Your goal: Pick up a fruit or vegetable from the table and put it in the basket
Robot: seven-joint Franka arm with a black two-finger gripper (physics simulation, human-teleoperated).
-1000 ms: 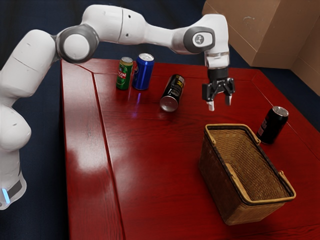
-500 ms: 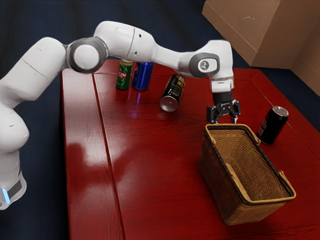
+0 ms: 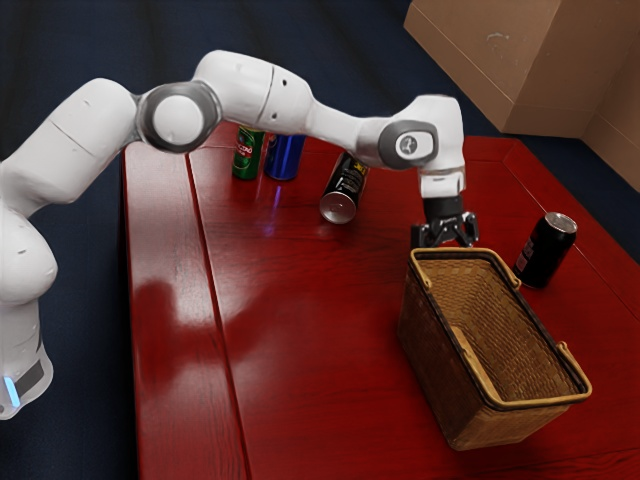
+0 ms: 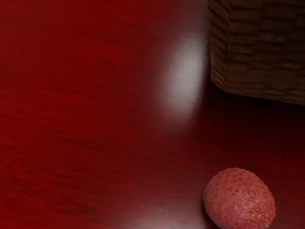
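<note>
While bare table (image 4: 248,136) parts lychee (image 4: 239,200) from basket (image 3: 432,365), the hand grips nothing

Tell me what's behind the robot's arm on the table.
Parts of the green can, the blue can and the lying black can show beyond the arm. It covers the upright cans' tops and the black can's far end.

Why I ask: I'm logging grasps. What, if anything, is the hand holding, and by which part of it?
Nothing: the basket hides the lower end of the hand, but the pink fruit lies free on the table.
</note>
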